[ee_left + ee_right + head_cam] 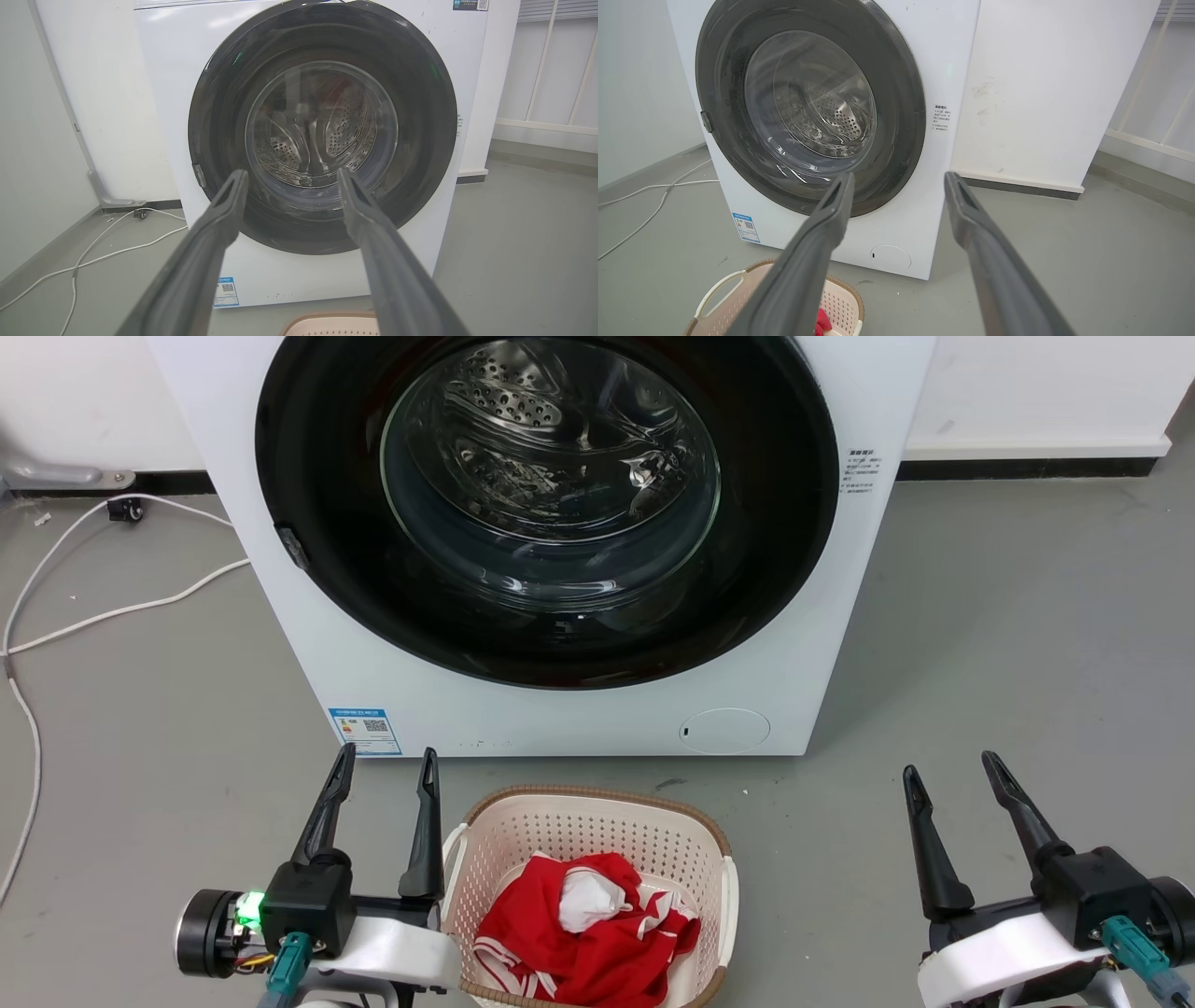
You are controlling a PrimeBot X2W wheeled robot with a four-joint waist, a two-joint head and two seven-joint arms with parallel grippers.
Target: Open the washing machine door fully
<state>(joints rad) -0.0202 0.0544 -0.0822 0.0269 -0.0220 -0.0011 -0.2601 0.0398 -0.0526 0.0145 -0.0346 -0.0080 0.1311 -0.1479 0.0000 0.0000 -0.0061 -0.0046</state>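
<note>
Bright, even light; glass glare.

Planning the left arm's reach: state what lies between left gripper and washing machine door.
Nothing blocks it: the left wrist view shows the washing machine door clear beyond the left gripper; the basket sits lower.

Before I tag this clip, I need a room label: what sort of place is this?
Most likely a laundry or utility room: a white front-loading washing machine stands on a bare grey floor, with a cream laundry basket of red clothing before it.
</note>
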